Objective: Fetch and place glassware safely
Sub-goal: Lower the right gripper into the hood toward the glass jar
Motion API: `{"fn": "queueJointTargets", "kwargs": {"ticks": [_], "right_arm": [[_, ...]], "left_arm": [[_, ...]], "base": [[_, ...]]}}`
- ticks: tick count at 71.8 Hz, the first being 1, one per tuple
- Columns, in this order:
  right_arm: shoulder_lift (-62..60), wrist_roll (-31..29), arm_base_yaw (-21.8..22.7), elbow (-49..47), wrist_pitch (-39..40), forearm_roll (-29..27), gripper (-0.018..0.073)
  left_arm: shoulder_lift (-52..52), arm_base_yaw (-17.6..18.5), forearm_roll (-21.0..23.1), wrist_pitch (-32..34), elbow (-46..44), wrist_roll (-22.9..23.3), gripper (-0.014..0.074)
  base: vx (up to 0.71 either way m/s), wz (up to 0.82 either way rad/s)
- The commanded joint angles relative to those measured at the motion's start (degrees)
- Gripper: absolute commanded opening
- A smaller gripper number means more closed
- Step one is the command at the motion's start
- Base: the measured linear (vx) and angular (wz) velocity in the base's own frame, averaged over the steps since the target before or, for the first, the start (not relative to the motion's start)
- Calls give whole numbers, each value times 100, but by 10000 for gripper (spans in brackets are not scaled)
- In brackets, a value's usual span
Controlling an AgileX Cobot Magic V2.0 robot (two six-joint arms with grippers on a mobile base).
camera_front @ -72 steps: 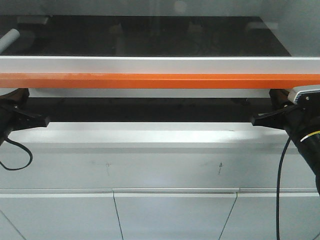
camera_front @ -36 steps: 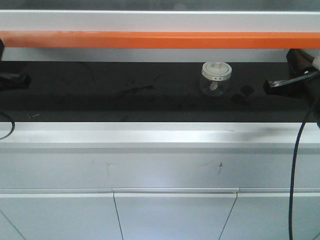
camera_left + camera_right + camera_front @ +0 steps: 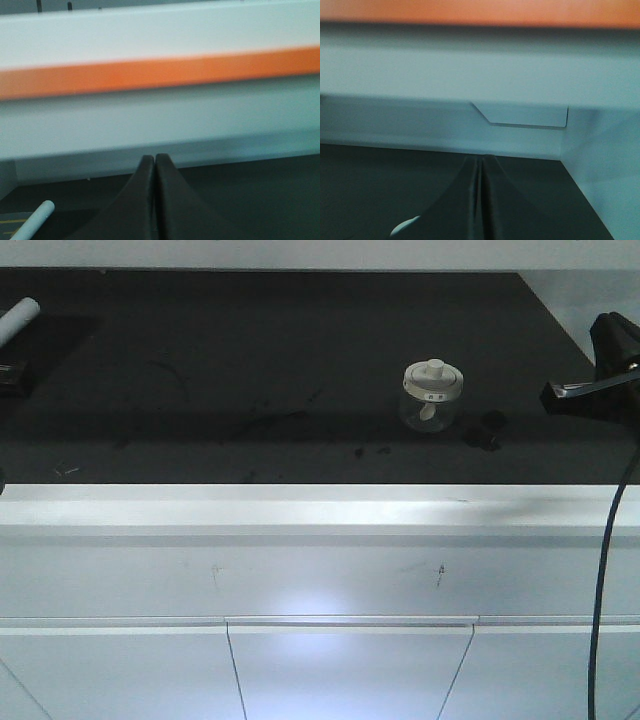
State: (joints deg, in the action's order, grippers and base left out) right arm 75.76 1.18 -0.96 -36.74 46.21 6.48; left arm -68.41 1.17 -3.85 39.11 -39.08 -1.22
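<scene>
**Position.** The glass jar point(image 3: 432, 400) is standing upright on the black table point(image 3: 250, 350), right of centre in the front view. Its lid point(image 3: 433, 380) is on. The jar is sitting well apart from the white tube point(image 3: 18, 318) at the upper left.

**Tools.** The right tool point(image 3: 481, 160) is hovering at the right edge of the frame, level with the jar but apart from it. Its jaws are clenched together on nothing. The left tool point(image 3: 153, 159) is likewise clenched and empty, at the far left near the tube.

**Judgement.** Raising the orange-edged sash appears to be the step in hand, and the right arm is sitting nearer the jar.
- The jaws need opening wider than the jar before closing in.
- The grip should be taking the glass body below the lid, since the lid may be resting loose.
- Small dark bits point(image 3: 488, 428) are lying just beside the jar on the tool's side, and the fingers should be clearing them.
- Smooth glass is likely to slip, so the lift should be slow and upright.
</scene>
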Motion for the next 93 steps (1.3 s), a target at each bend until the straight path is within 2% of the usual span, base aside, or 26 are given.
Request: {"fn": "queueJointTargets", "kwargs": {"ticks": [1,16,27,39,46,54,61,67,80,93], "right_arm": [[-176,-17,6,-168,331,100,-4],[-496,401,6,-168,-365,509,-4],[-847,576,6,-168,-950,540,-4],[-1213,802,6,-121,-1372,827,-4],[-1378,1261,6,-121,-1709,1176,-4],[-1526,1989,6,-121,-1871,2011,-4],[-1590,2724,6,-116,-1844,2696,-4],[-1702,3254,6,52,-1796,2871,-2],[-2045,3226,6,736,-1803,2871,-2],[-2131,3099,6,1033,-1802,2875,-2]], "left_arm": [[216,35,41,165,-164,52,-7],[545,35,41,-511,-164,52,-7],[876,35,41,-1277,-164,52,-7],[1291,35,41,-2089,-164,57,-7],[1540,35,41,-2396,-164,57,-7],[1900,35,41,-2809,-119,52,-7],[2278,35,36,-2920,140,47,-7],[2667,35,36,-2940,481,47,-7],[3555,35,36,-3156,1208,47,-7],[4023,35,41,-3449,1455,47,-7]], "base": [[0,0],[0,0],[0,0],[0,0],[0,0],[0,0],[0,0],[0,0],[0,0],[0,0]]}}
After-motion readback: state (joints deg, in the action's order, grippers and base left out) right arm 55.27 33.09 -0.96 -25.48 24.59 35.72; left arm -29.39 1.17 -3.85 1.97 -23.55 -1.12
